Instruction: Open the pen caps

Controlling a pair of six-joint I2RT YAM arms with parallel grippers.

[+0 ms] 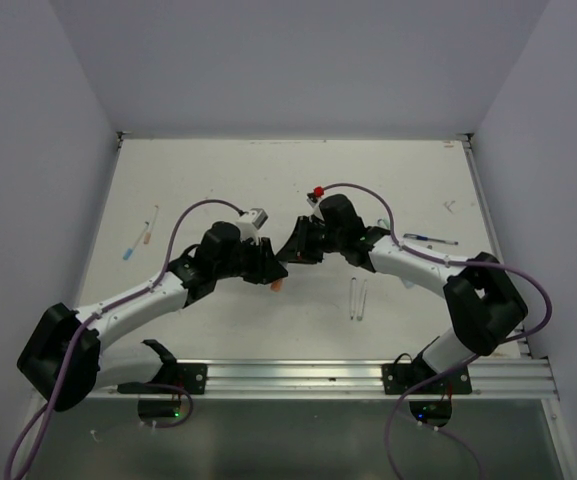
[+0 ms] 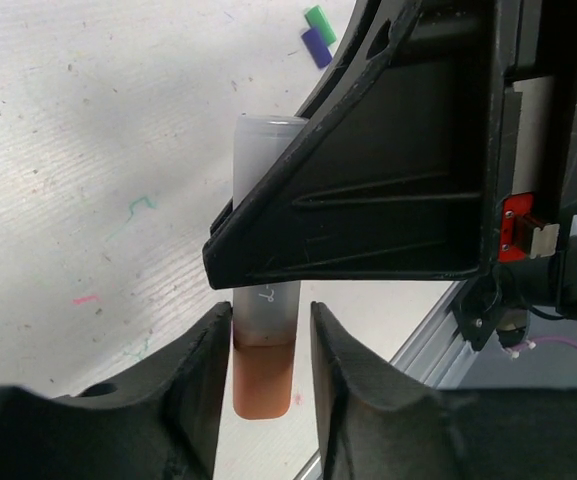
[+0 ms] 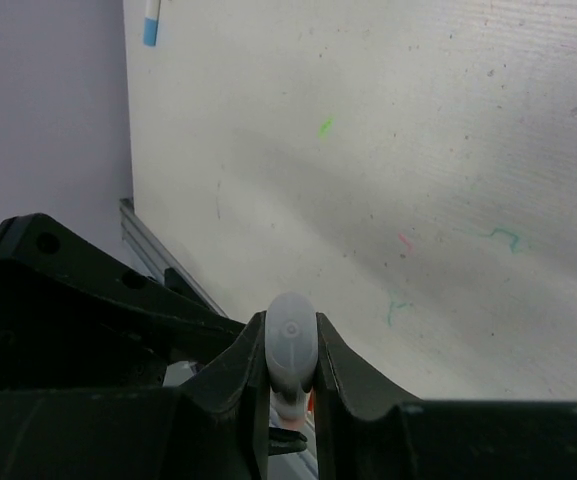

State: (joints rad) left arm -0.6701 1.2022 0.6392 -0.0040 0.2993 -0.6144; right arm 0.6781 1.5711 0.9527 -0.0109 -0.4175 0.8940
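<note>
Left fingers [image 2: 200, 360] opening around orange cap [image 2: 263, 385], right fingers [image 3: 335, 368] tight around white barrel [image 3: 291, 335].

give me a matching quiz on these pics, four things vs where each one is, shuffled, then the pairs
1 orange cap
2 white barrel end
3 green cap
4 blue-tipped pen

a on the table close to the wall
b between the left fingers
c lying beside a dark blue cap
d pinched by the right fingers

pairs: 1-b, 2-d, 3-c, 4-a
</note>
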